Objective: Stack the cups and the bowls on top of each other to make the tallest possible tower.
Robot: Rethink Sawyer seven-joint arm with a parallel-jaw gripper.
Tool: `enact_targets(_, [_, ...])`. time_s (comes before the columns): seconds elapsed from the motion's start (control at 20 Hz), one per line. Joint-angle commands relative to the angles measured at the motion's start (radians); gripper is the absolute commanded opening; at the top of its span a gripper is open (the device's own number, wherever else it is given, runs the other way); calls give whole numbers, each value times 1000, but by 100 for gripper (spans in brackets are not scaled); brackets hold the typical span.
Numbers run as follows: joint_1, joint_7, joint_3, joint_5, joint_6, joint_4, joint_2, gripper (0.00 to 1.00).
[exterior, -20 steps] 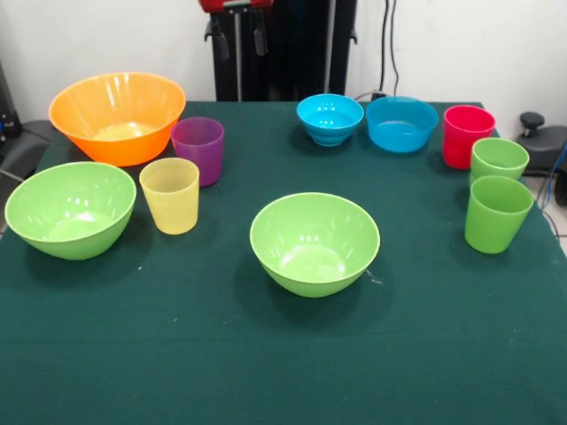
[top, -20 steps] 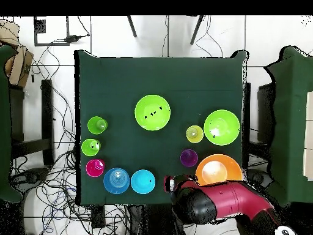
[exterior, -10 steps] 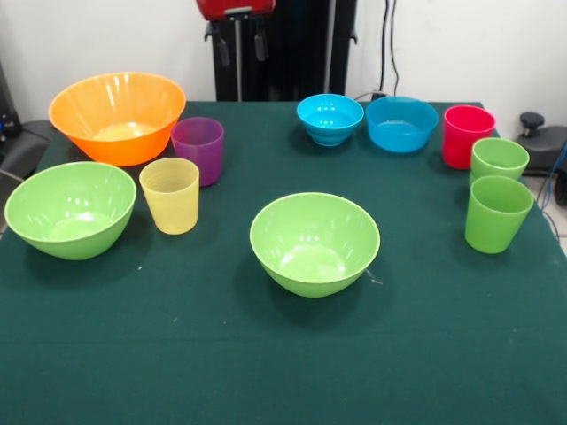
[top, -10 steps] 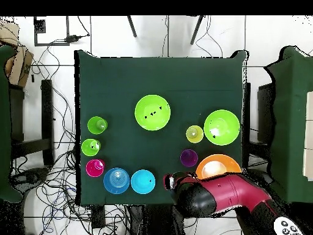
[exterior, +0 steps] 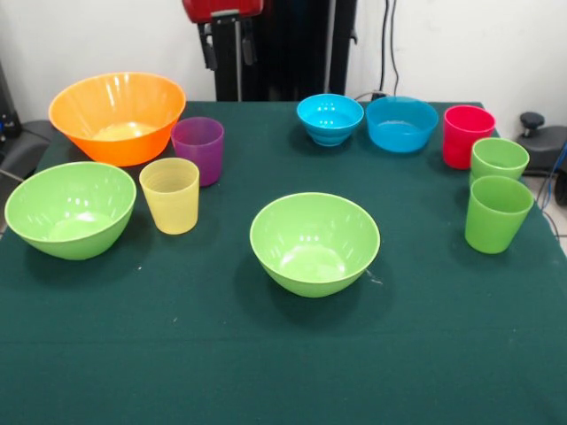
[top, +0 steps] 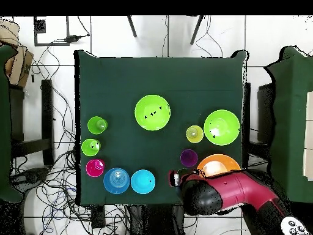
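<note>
Hovering claw (exterior: 224, 44) behind purple cup (exterior: 198, 150), beside orange bowl (exterior: 117, 116)

The red arm (top: 235, 191) reaches in over the table's edge — its gripper (exterior: 225, 44) hangs high, two dark fingers (exterior: 207, 46) apart (nothing between them).

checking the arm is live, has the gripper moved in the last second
Yes: in the front view the gripper has shifted left, toward the orange bowl.
</note>
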Motion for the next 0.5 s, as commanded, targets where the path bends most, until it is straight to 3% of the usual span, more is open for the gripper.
enact_targets(0.05, [-27, -289, 36, -103, 123, -75, 100, 100])
enact_targets(0.5, [-90, -267, 40, -129, 109, -45, 93, 100])
